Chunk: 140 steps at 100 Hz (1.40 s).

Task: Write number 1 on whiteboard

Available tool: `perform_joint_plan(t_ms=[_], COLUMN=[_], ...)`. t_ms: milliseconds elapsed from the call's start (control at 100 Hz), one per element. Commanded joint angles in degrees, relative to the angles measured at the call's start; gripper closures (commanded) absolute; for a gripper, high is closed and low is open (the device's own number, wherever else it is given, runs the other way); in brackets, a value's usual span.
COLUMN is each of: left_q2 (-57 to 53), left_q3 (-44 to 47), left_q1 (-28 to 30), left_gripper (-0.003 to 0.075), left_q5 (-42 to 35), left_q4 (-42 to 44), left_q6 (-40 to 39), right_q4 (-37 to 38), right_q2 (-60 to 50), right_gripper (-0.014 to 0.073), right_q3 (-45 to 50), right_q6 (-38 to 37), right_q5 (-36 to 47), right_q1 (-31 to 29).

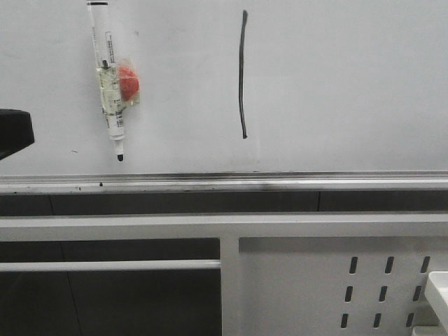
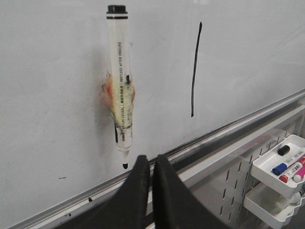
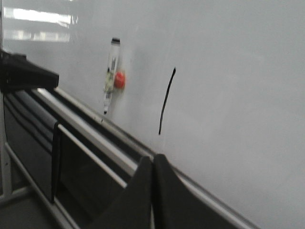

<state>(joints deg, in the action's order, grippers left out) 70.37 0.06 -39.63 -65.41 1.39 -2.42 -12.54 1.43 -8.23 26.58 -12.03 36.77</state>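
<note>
Your number 1 point(image 1: 242, 73) stands drawn on the whiteboard point(image 1: 350, 84); marker point(image 1: 110, 80) parked there, both pincers pressed closed, empty.

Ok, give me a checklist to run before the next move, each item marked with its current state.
1. Number 1 drawn on the whiteboard: ok, one unbroken black stroke, nearly vertical.
2. Marker pen parked: ok, it hangs on the board left of the stroke, tip down, uncapped.
3. Left gripper free: ok, fingers closed together with nothing between them, off to the left of the pen.
4. Right gripper free: ok, closed and holding nothing, away from the board.
5. Red piece holding the pen: cannot tell how firmly it grips.
6. Ledge under the board: not ok, dark specks on it.
</note>
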Motion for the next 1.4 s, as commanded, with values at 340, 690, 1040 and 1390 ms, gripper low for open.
perform_joint_plan(t_ms=[340,690,1040,1390], left_q2=[-11.06,-42.42,-67.53,-68.94], left_q3=[-13.16,-21.58,-21.09,-12.16], left_q1=[-0.04,0.24,3.75,31.19], left_gripper=[0.074,0.074,0.074,0.074], left_q5=[26.47,62.78,85.6,79.36], left_q4=[7.7,9.41,12.97,8.54], left_q6=[1.14,-3.65,-3.65,-3.65], right_q4=[-0.41,-0.41,-0.41,-0.41], right_q2=[3.05,3.05,3.05,3.05], right_gripper=[0.0663,0.0663,0.0663,0.0663], right_q3=[6.48,6.9,6.9,6.9], right_q6=[-0.04,-0.04,-0.04,-0.04], right_q5=[2.99,2.65,2.65,2.37], right_q1=[-0.19,-0.19,-0.19,-0.19])
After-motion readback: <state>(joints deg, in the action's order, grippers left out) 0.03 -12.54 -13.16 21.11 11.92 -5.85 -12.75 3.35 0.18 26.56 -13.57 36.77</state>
